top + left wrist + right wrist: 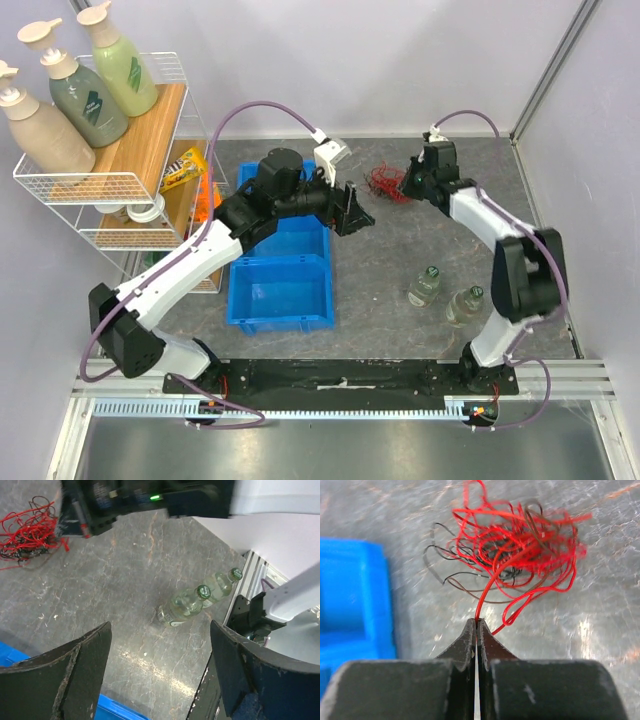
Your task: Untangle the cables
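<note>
The cables [520, 545] lie in one red-and-black knot at the far side of the grey table [385, 320], right of the blue bin [280, 290]. The right gripper [476, 623] sits at the knot's edge with its jaws pressed together on a single red strand, so I'd say the first wire is about to be pulled free. The left gripper [353, 212] hangs close by, jaws spread wide, holding nothing. Next, I reckon, the right arm needs a slow draw away from the clump while the left comes down to pin the rest, or the whole knot just drags along.
</note>
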Robot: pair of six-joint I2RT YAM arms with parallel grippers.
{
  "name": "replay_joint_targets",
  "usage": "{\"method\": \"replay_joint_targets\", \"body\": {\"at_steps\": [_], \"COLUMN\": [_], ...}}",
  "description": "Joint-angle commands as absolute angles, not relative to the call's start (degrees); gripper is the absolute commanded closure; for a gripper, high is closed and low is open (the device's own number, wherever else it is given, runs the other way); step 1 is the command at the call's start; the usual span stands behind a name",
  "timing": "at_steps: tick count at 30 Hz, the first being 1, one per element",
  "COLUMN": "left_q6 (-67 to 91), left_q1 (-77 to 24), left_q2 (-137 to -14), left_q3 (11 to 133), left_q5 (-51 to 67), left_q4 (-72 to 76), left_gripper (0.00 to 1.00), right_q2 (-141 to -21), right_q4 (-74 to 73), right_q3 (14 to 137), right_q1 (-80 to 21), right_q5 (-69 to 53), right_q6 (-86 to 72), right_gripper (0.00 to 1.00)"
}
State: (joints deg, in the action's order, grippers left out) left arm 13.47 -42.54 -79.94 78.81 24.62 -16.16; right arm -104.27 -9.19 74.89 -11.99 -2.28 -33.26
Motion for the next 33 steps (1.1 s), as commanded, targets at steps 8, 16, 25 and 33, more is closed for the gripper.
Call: {"method": "replay_joint_targets", "body": {"at_steps": [8,16,25,33], "left_q6": [21.17,27.86,23.82,22.68], "left_q1": [-43.68,-43.86,-45.0,-45.09], "left_q2": [-91.84,-97.64,-101.33,-104.77], "left_q3": [78.32,70.4,74.7,79.62], "left_q5": [27.06,25.4,20.39,18.81], "left_q4": [-9.78,14.58,15.12,12.58], "left_gripper": [0.29,0.35,0.34,0.87], "right_q2": [-85.27,-78.67,-71.2,-65.57], "right_q4": [-6.16,-4.83,-4.66,-5.71], "right_q3": [60.12,58.36,54.06,53.09], "right_q1": [-11.43,-11.34,-11.16,-10.9], "right_q5": [-24.07,-30.76,-32.17,-30.86], "right_q6": [-26.97,-37.78,-43.41,-44.83], "right_gripper": [1.0,1.0,1.0,0.99]}}
